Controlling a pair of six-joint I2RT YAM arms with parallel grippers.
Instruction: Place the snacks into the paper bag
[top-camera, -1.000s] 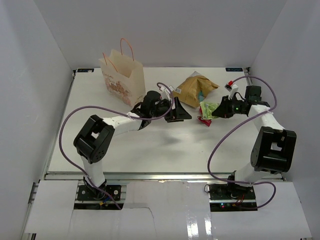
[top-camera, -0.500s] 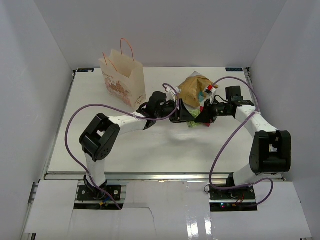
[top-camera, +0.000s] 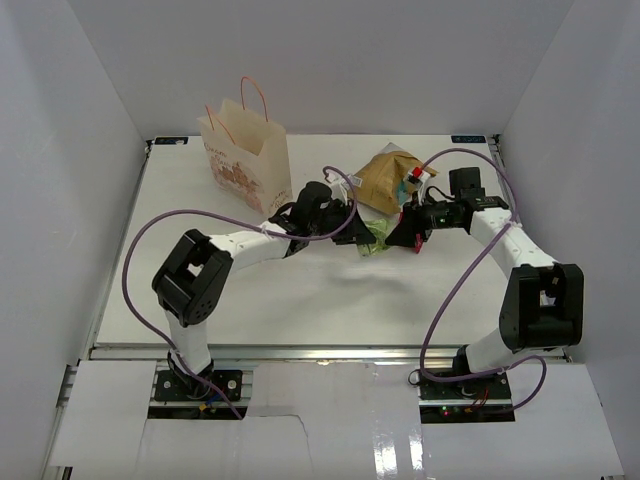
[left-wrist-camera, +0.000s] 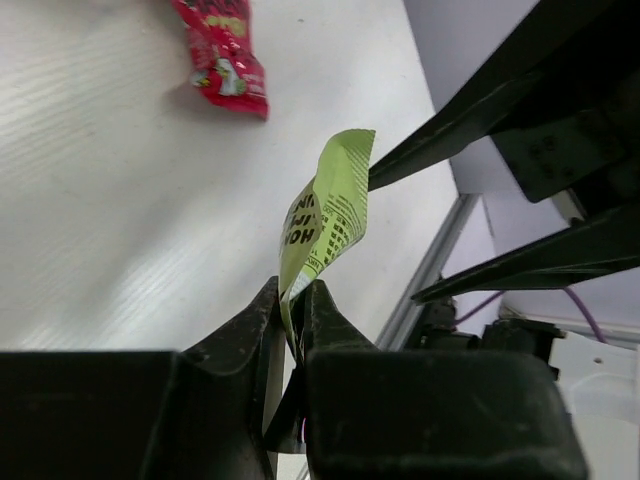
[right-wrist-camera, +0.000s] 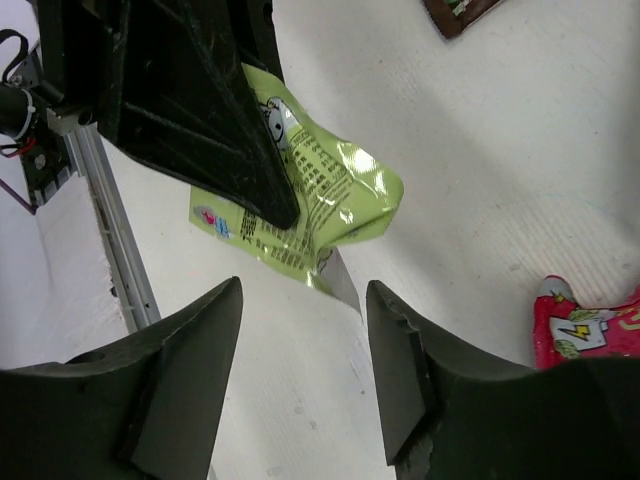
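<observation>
My left gripper (top-camera: 356, 230) (left-wrist-camera: 293, 296) is shut on a light green snack packet (left-wrist-camera: 326, 212) (top-camera: 372, 243) (right-wrist-camera: 312, 190), pinching its lower edge so it stands up between the jaws. Facing it, my right gripper (top-camera: 394, 238) (right-wrist-camera: 304, 290) is open, its fingers (left-wrist-camera: 470, 112) apart on either side of the packet's far end without touching it. A red packet (left-wrist-camera: 222, 52) (right-wrist-camera: 588, 326) lies on the table close by. A dark brown packet (right-wrist-camera: 458, 12) lies farther off. The crinkled tan chip bag (top-camera: 386, 180) sits behind both grippers. The cream paper bag (top-camera: 246, 160) stands upright at the back left.
A small red-and-white clip on the right arm shows in front of the chip bag's right side. White walls enclose the table (top-camera: 220, 300) on the left, back and right. The metal rail (right-wrist-camera: 112, 240) of the table's edge runs near the grippers in the right wrist view.
The right arm carried the green packet left to the left gripper. The left jaws closed on it and the right jaws opened, letting go.
</observation>
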